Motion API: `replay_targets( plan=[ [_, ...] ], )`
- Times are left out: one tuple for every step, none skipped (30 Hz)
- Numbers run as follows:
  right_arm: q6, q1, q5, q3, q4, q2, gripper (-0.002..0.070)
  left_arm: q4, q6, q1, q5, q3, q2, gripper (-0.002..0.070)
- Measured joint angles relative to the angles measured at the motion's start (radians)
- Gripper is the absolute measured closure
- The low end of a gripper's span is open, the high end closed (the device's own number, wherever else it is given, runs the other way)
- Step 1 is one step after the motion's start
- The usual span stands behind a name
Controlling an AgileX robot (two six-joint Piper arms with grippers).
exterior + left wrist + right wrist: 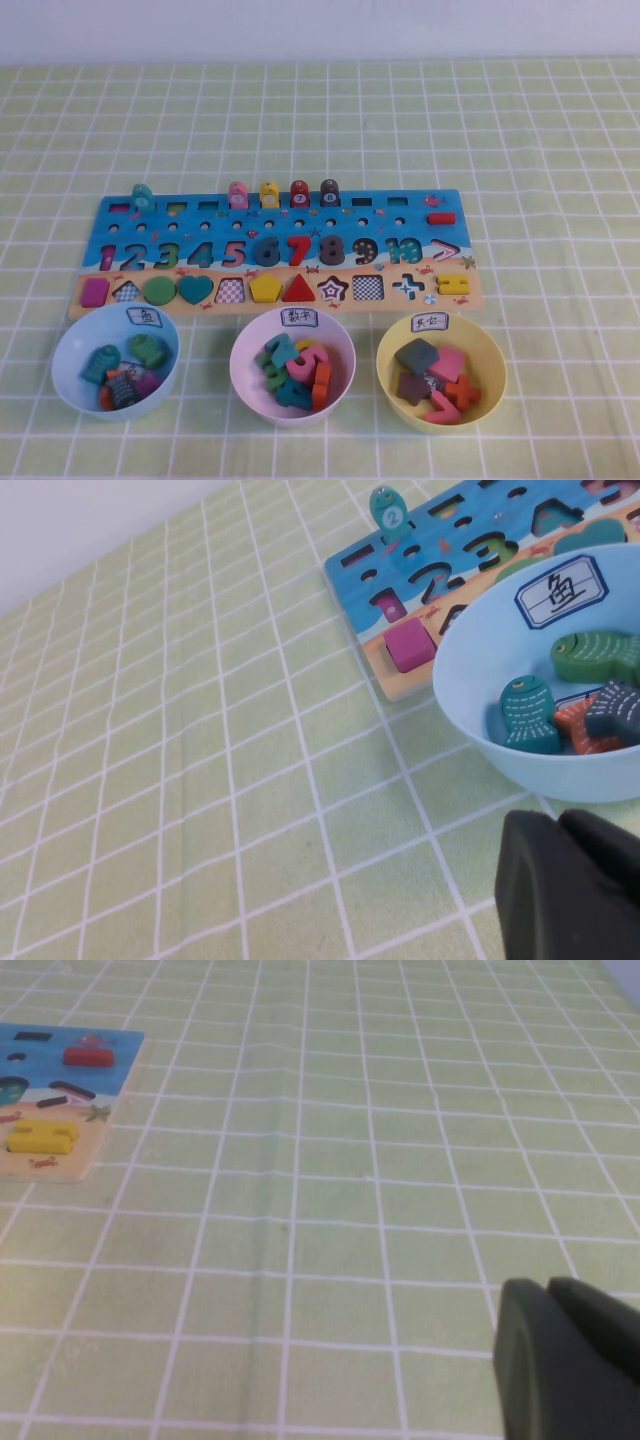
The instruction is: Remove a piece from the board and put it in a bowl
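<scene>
Both arms parked low, out of the high view. Right gripper (pixel 560 1360) closed, empty, over bare tablecloth (pixel 330 1190). Left gripper (pixel 565 885) beside the bowl (pixel 75 385), closed. Board (pixel 110 215) center frame. Dark fish piece (pixel 329 193) stands at the board's top edge, far from both.

Left pincer (pixel 570 885) cut off at frame corner; bowl (pixel 480 680) rim cropped.

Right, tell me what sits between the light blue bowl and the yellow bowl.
The pink bowl, seen in the high view. The left gripper hangs beside the light blue bowl, the right gripper over tablecloth past the board.
</scene>
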Motion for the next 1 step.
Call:
replay_targets(
  plan=[
    [0.0,0.0,0.0,0.0,0.0,0.0,0.0692,0.0,0.0,0.0,0.0,0.0,0.0,0.068]
  ],
)
